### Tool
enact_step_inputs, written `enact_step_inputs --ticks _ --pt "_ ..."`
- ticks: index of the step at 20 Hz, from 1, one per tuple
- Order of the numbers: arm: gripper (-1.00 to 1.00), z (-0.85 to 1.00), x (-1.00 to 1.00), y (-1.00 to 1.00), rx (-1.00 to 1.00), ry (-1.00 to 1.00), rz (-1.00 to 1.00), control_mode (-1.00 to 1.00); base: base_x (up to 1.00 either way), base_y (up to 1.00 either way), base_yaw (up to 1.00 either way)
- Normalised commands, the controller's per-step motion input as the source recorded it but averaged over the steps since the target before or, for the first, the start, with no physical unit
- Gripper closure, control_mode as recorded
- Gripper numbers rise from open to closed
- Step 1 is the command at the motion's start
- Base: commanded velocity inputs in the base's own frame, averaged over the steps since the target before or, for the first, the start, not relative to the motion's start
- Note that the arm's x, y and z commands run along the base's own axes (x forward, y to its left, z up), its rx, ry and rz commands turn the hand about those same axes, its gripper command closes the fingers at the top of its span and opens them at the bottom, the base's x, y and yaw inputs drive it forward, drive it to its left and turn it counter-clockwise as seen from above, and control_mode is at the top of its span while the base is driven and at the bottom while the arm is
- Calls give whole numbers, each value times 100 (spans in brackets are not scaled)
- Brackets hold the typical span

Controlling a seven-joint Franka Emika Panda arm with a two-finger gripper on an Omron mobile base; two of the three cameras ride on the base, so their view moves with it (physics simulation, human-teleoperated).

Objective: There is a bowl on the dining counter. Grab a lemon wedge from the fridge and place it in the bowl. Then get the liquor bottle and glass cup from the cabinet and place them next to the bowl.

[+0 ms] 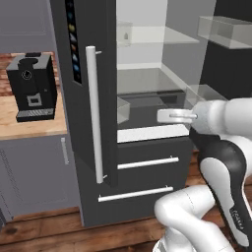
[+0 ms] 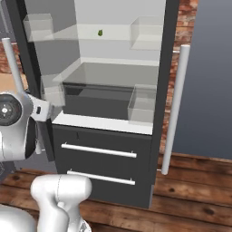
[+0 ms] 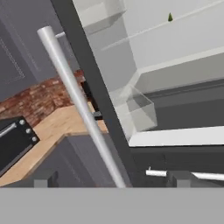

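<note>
The fridge point(image 2: 113, 149) stands with both doors swung open. The lemon wedge point(image 2: 100, 32) (a small green speck) lies on the upper inner shelf point(image 2: 90, 37), toward its back edge. The hand point(image 3: 112, 178) hangs before the lower edge of the fridge opening, fingers spread wide, holding nothing, beside the left door handle point(image 1: 94, 113).

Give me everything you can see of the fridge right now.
The fridge is tall and dark grey, both upper doors swung open. Long silver vertical handles run down the doors; the left door carries a black icon panel. Inside are pale walls, glass shelves, clear bins, and a small green item on the upper shelf. Two lower drawers stay shut.
</note>
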Motion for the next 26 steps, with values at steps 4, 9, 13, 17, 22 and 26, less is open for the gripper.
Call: enact_step_inputs --ticks 4,9,13,17,22,26 --pt "-100 14 89 -58 6 0 -2 -100 0 0 0" --pt "-100 1 90 -24 6 0 -1 -100 0 0 0" --pt "-100 -1 96 0 8 0 0 -100 0 0 0" --pt "-100 -7 91 16 8 0 0 -100 0 0 0" --pt "-100 -9 90 36 7 0 0 -100 0 0 0" --pt "-100 -4 85 38 5 0 0 -100 0 0 0"
